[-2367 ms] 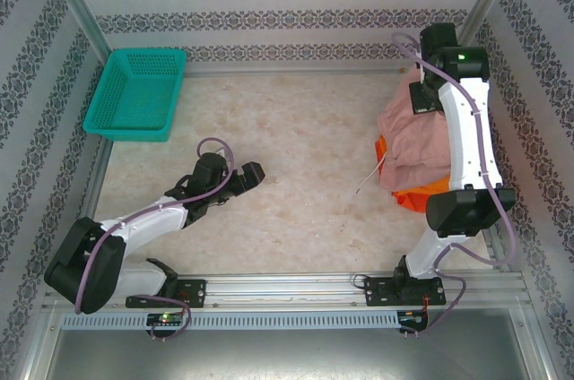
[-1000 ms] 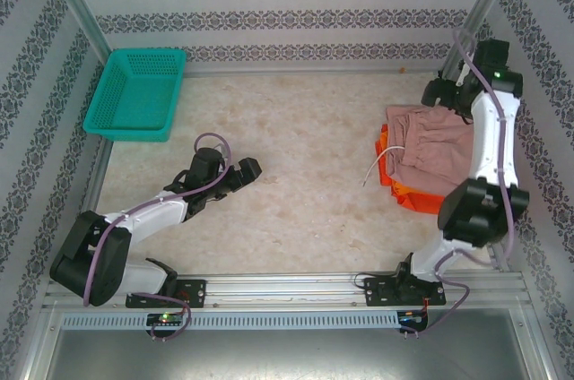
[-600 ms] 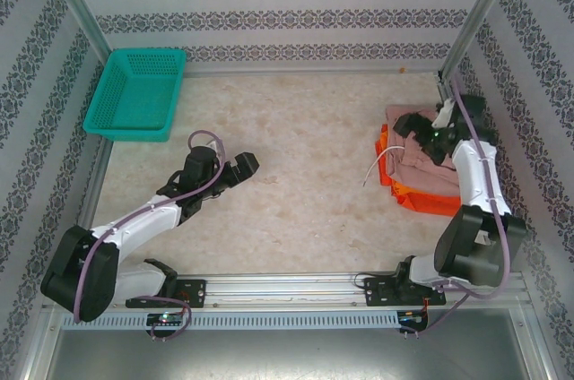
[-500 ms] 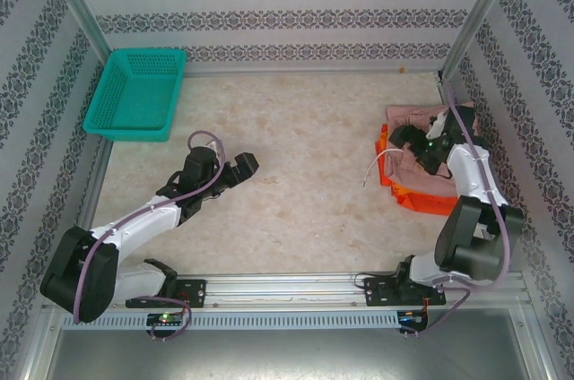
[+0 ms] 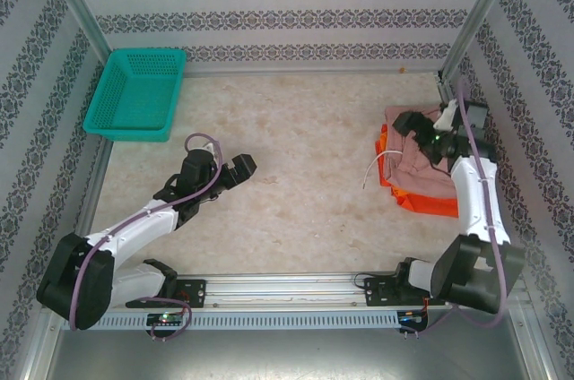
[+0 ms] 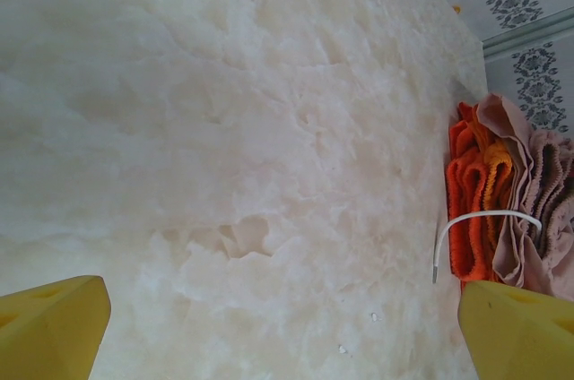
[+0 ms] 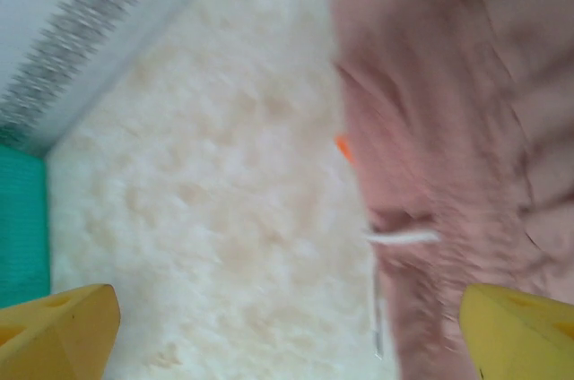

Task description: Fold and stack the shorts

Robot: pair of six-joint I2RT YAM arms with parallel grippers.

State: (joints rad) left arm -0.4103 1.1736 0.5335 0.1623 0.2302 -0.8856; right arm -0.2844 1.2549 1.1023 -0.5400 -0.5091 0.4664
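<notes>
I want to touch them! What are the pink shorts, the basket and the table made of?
The pink shorts look like soft matte cloth: they wrinkle and fold. The basket looks like stiff teal plastic, its walls a mesh of holes. The table looks like pale marbled stone or a printed sheet; I can't tell which.

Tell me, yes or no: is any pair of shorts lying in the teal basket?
No, the shorts lie piled at the right side, well apart from the teal basket at the far left.
</notes>
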